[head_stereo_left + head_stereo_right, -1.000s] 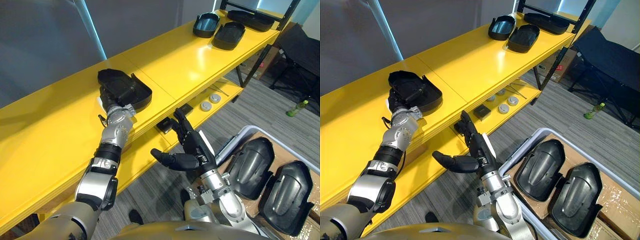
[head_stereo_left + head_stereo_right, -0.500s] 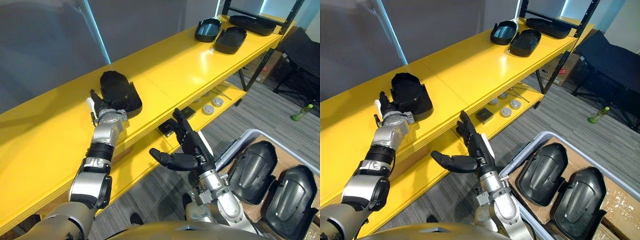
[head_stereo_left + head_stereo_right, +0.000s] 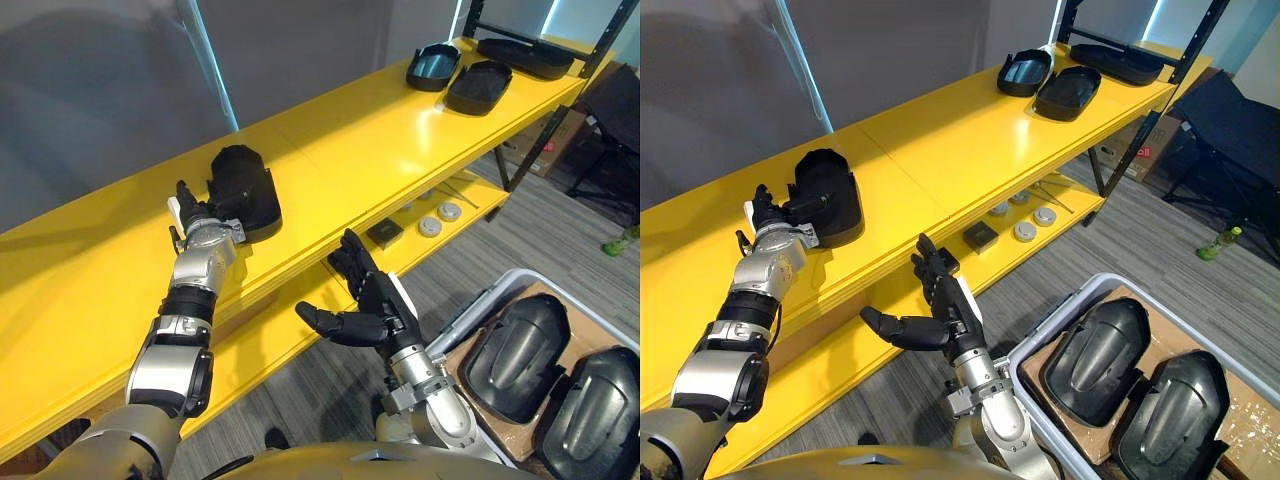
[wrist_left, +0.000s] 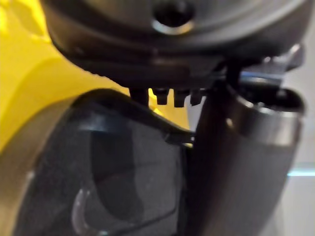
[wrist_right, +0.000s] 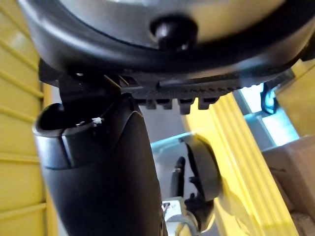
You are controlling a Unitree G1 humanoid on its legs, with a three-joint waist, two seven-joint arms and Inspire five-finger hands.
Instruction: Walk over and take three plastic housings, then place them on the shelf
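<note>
One black housing (image 3: 243, 190) (oval, domed), matte; on yellow shelf (image 3: 370, 130)

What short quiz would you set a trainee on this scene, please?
1. True or false: the right hand holds a housing.
2. The housing by the left hand lies on: A the top shelf; B the lower shelf; C the floor.
3. How many housings can be seen in the bin?
Key: 1 false; 2 A; 3 two.
</note>
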